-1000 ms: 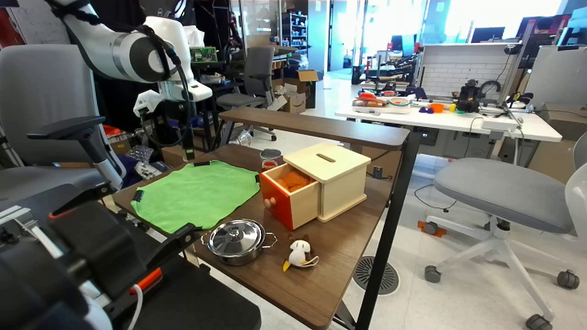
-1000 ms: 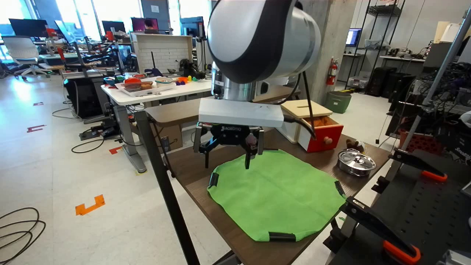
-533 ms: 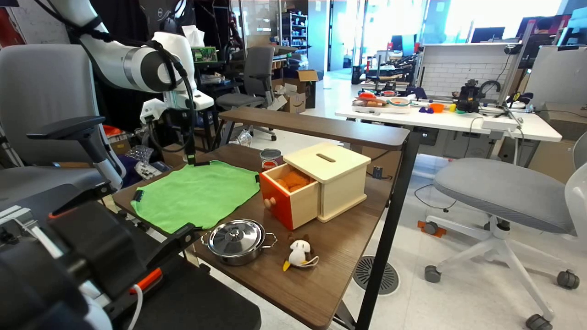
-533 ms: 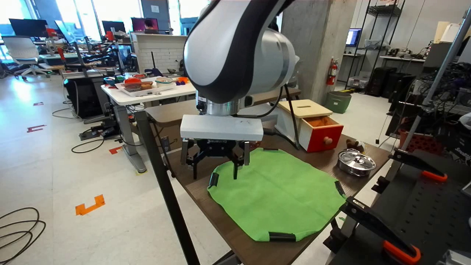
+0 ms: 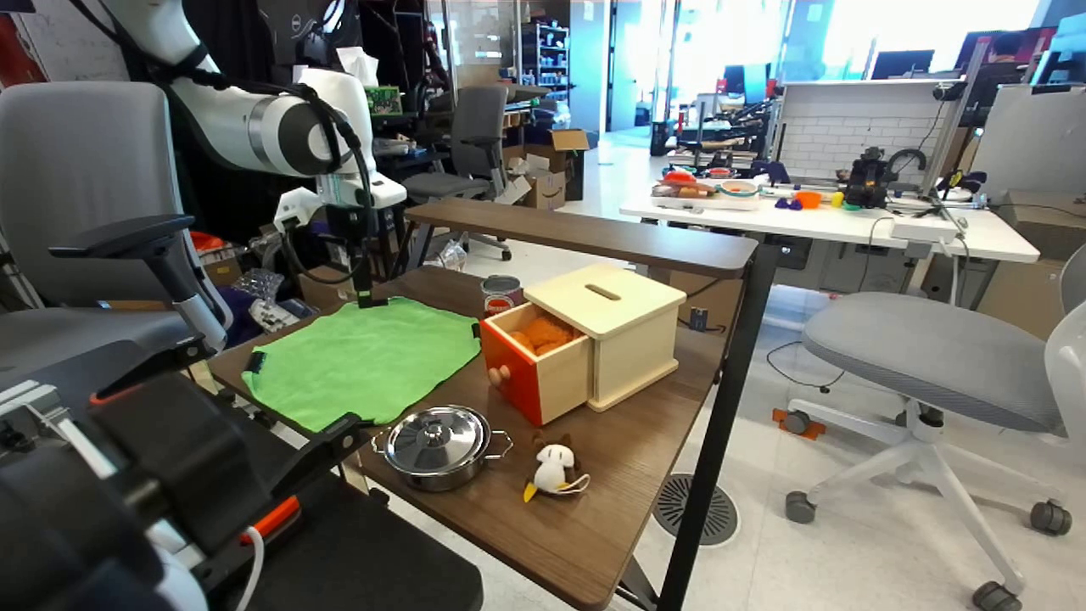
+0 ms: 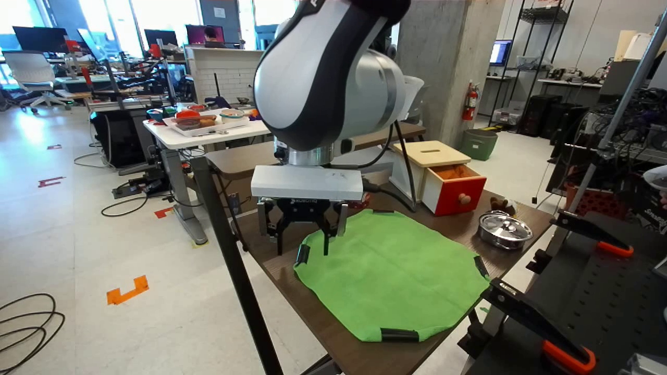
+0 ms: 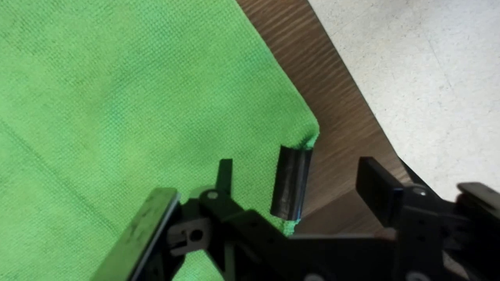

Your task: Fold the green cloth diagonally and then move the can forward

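Wrist view: the hand gapes apart, gripping nothing, with tape on a corner of the cloth framed in its gap. The cloth lies spread on the bench — unfolded, so the diagonal fold looks to be the current step, at its first grasp. Next should come lowering, closing on that corner, then drawing it across. The can, upright near the box, waits its turn.

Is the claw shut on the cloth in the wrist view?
No, the claw stands open, its fingers apart, cloth showing between them.
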Available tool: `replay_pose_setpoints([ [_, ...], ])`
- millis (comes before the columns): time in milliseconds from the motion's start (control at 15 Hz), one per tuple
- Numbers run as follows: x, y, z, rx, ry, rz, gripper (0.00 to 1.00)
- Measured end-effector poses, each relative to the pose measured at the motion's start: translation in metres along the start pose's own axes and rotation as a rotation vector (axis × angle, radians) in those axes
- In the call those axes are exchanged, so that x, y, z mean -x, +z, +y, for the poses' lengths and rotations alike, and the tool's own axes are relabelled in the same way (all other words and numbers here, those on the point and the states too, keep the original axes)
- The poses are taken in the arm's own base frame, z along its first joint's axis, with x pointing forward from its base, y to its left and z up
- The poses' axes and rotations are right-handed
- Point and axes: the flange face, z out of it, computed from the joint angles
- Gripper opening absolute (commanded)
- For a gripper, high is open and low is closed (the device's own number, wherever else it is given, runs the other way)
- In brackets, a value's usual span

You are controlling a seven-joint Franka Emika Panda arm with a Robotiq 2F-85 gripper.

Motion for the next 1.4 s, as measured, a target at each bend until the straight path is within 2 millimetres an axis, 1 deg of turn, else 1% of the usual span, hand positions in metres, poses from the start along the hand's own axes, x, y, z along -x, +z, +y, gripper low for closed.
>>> replay_pose_setpoints([
  [133, -0.003, 0.004, -0.002, 0.008, 0.008, -0.001, 0.35],
  [333, -0.006, 0.011, -0.004, 0.024, 0.013, 0.006, 0.12],
  [467, -0.008, 0.011, -0.005, 0.036, 0.018, 0.008, 0.00],
  [733, -0.009, 0.010, -0.006, 0.054, 0.014, 0.007, 0.01],
  [933, -0.005, 0.005, -0.011, 0.057, -0.011, 0.021, 0.01],
  [1200, 0.007, -0.015, -0.017, 0.072, -0.051, 0.054, 0.01],
  [1400, 0.015, -0.033, -0.009, 0.100, -0.062, 0.078, 0.01],
])
